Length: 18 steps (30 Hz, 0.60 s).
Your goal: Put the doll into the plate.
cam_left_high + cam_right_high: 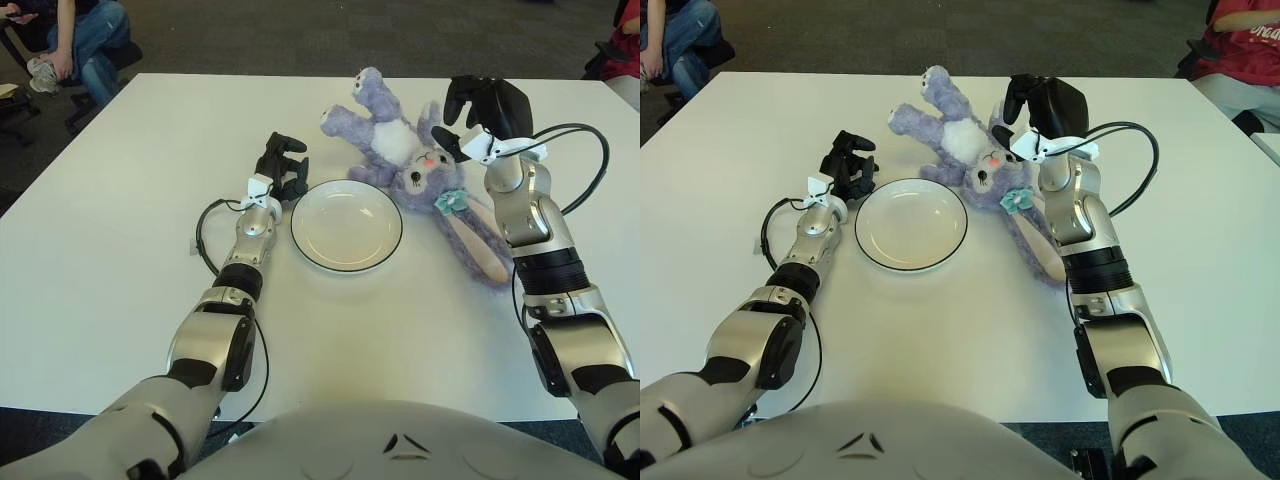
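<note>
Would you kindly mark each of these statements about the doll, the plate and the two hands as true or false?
1. The doll lies inside the plate. False: it lies on the table, beyond the plate and to its right.
2. The plate holds nothing. True.
3. The right hand shows above the doll's right side. True.
4. The left hand grasps the doll. False: it shows beside the plate's left rim, curled, holding nothing.
5. The doll is a purple rabbit with a white belly. True.

Head-mounted stereo pair, looking forward and down, close over white table [120, 180], both eyes sharing one scene
</note>
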Available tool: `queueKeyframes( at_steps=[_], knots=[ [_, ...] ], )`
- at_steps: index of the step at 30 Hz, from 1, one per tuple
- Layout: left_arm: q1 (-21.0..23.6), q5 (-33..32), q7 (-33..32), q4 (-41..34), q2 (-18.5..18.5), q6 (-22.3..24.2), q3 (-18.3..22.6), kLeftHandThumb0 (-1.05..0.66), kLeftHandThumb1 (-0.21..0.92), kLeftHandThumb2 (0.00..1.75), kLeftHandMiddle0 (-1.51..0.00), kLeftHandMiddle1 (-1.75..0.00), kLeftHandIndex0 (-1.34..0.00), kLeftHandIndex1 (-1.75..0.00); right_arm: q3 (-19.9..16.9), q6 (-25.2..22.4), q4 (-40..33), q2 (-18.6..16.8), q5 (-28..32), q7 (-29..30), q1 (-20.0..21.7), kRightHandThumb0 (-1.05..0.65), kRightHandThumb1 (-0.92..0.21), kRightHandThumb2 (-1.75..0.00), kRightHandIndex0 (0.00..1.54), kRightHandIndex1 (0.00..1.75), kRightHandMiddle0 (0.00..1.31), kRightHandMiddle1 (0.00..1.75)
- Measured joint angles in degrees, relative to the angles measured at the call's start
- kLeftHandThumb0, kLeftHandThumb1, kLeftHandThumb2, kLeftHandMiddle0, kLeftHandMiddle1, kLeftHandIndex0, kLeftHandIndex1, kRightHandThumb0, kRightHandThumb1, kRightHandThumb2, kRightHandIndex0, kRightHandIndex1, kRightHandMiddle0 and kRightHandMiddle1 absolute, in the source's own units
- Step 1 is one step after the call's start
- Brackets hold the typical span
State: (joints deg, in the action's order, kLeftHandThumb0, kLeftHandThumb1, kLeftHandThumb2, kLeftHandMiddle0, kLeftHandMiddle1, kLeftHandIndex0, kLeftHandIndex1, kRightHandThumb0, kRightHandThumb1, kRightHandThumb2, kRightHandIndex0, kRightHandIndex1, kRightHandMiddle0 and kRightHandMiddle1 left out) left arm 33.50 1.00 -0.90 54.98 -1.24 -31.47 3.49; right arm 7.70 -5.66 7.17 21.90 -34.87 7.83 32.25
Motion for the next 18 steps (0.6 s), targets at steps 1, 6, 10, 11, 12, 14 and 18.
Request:
queueKeyframes(
  at_steps=[1, 6, 10, 11, 12, 14, 18],
  knots=[
    [0.02, 0.01, 0.0, 0.02, 0.0, 0.0, -0.01, 0.0, 0.64, 0.88, -0.33, -1.67, -0.31, -1.67, 0.0, 0.06, 0.05, 0.01, -0.03, 0.07, -0.02, 0.54, -0.15, -1.51, 0.74, 1.75, 0.94, 1.75],
    [0.07, 0.08, -0.01, 0.05, 0.01, 0.0, -0.09, 0.0, 0.64, 0.88, -0.33, -1.67, -0.31, -1.67, 0.08, -1.46, -0.22, -0.06, -0.56, -0.34, -0.29, 0.53, -0.16, -1.48, 0.74, 1.73, 0.81, 1.75],
    [0.14, 0.08, -0.03, -0.01, 0.06, 0.0, -0.12, 0.0, 0.65, 0.87, -0.33, -1.67, -0.31, -1.67, 0.8, -9.2, -5.65, -0.38, -4.07, -3.79, -2.53, 0.11, -0.18, -1.46, 0.76, 1.68, 0.52, 1.75],
    [0.14, 0.08, -0.03, -0.01, 0.06, 0.0, -0.1, 0.0, 0.65, 0.87, -0.33, -1.67, -0.31, -1.67, 1.22, -11.39, -7.7, -0.64, -5.14, -4.94, -3.45, 0.07, -0.21, -1.44, 0.69, 1.71, 0.52, 1.75],
    [0.14, 0.06, -0.03, -0.02, 0.02, 0.01, -0.08, 0.0, 0.65, 0.87, -0.33, -1.67, -0.31, -1.67, 1.78, -13.52, -10.11, -1.05, -6.57, -6.21, -4.35, 0.05, -0.21, -1.43, 0.66, 1.71, 0.53, 1.75],
    [0.13, 0.08, -0.03, -0.01, -0.11, 0.01, -0.07, 0.0, 0.65, 0.87, -0.33, -1.67, -0.31, -1.67, 3.27, -17.89, -14.16, -1.8, -9.53, -9.13, -5.57, 0.03, -0.24, -1.4, 0.6, 1.73, 0.52, 1.75],
    [0.16, 0.26, -0.03, 0.19, -0.22, 0.04, -0.13, 0.0, 0.65, 0.87, -0.33, -1.67, -0.31, -1.67, 6.04, -26.42, -19.29, -3.26, -16.27, -14.72, -6.19, 0.0, -0.33, -1.3, 0.5, 1.74, 0.46, 1.75]
  ],
)
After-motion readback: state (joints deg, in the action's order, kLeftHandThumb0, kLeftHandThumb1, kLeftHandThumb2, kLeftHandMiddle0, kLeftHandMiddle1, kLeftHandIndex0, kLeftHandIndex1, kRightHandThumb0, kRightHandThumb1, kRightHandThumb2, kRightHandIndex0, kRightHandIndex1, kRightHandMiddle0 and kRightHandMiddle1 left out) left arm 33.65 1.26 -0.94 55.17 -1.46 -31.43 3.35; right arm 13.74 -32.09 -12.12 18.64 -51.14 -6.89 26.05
